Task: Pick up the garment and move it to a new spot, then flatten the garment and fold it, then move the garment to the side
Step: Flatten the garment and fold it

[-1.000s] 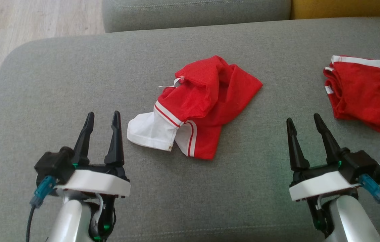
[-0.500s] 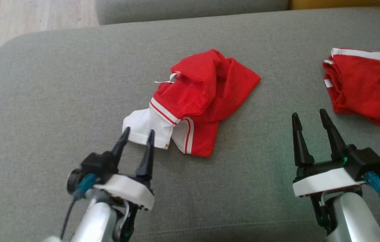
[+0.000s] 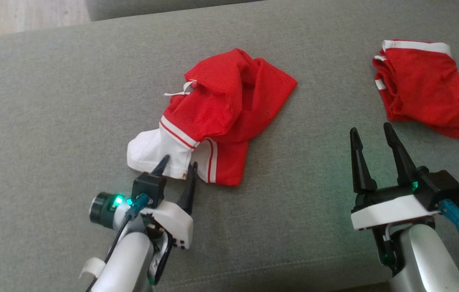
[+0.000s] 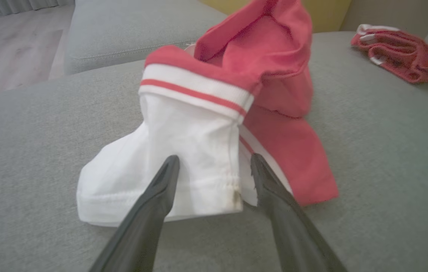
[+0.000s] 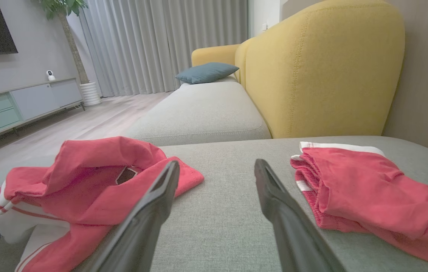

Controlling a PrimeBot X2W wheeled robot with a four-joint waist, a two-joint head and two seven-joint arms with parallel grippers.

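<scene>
A crumpled red garment (image 3: 229, 101) with a white sleeve and red-and-white trim lies mid-cushion; it also appears as the garment (image 4: 195, 128) and the garment (image 5: 96, 189). My left gripper (image 3: 178, 162) is open, its tips at the hem of the white sleeve (image 3: 152, 150). In the left wrist view the left gripper (image 4: 214, 162) straddles the sleeve's hem corner, its fingers (image 4: 153, 200) not closed on the cloth. My right gripper (image 3: 370, 130) stands open over bare cushion at the lower right, apart from the garment; the right gripper (image 5: 217, 166) points between the two red cloths.
A second red garment (image 3: 424, 85) with white trim lies bunched at the far right, seen also as the second garment (image 5: 365, 189). The grey sofa cushion (image 3: 51, 101) carries everything. Beyond it are another grey seat (image 5: 202, 113), a yellow armchair (image 5: 323, 64) and wood floor (image 3: 18, 16).
My left gripper has travelled down and to the right, from left of the garment to the white sleeve's hem. The head camera has shifted. The right gripper holds its place.
</scene>
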